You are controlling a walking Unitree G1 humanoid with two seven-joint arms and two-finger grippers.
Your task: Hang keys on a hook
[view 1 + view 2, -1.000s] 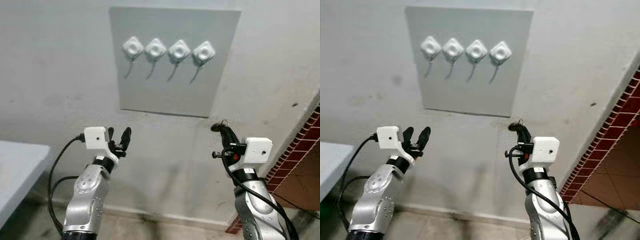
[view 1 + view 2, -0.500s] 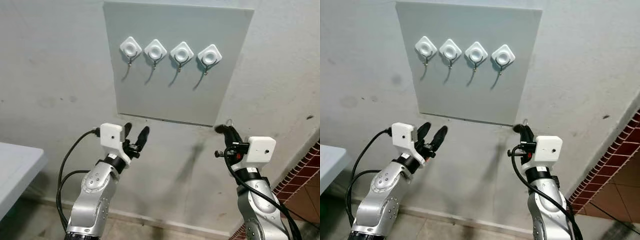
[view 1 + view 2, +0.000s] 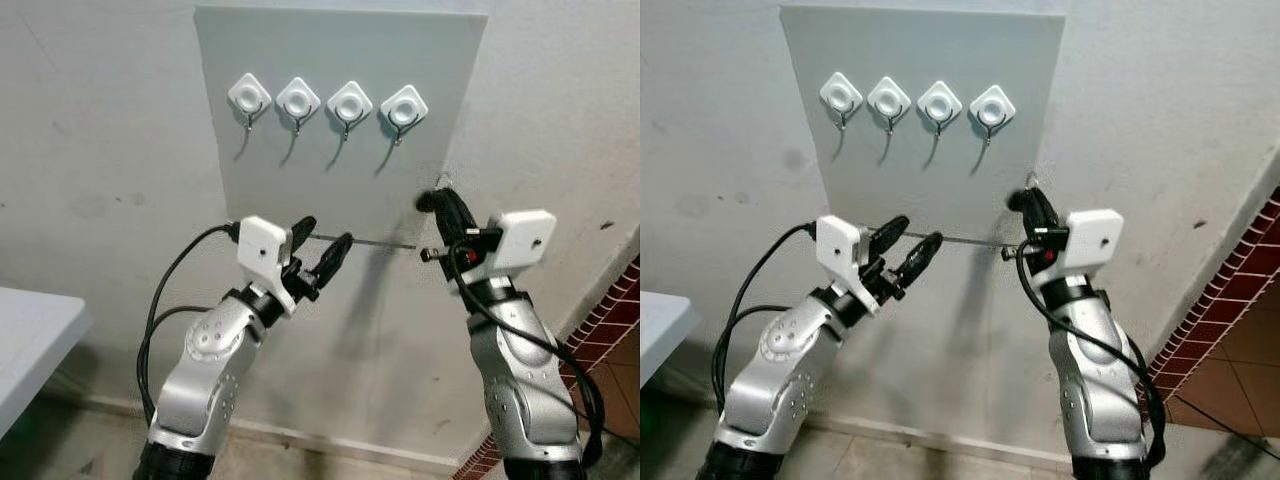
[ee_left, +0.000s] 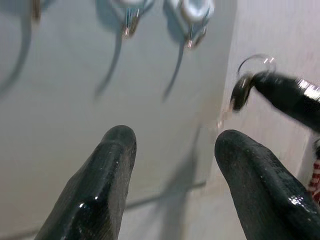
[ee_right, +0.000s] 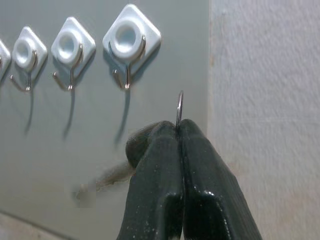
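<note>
A grey board point(image 3: 340, 170) on the wall carries a row of white diamond-shaped hooks; the rightmost hook point(image 3: 404, 106) has a bare metal prong point(image 5: 127, 75). My right gripper point(image 3: 432, 200) is raised at the board's right edge, below and slightly right of that hook. It is shut on a thin metal key ring point(image 5: 179, 107), whose loop sticks up above the fingertips; the keys themselves are hidden. My left gripper point(image 3: 325, 232) is open and holds nothing, pointing at the board's lower edge.
The corner of a white table point(image 3: 30, 330) juts in at the lower left. A red brick wall point(image 3: 612, 330) begins at the lower right. The other hooks point(image 3: 298, 99) carry nothing. A tiled floor strip lies along the wall's foot.
Both arms have risen toward the board. The right gripper with the key ring moved up from below the board to its right edge. The left gripper advanced toward the lower edge.
</note>
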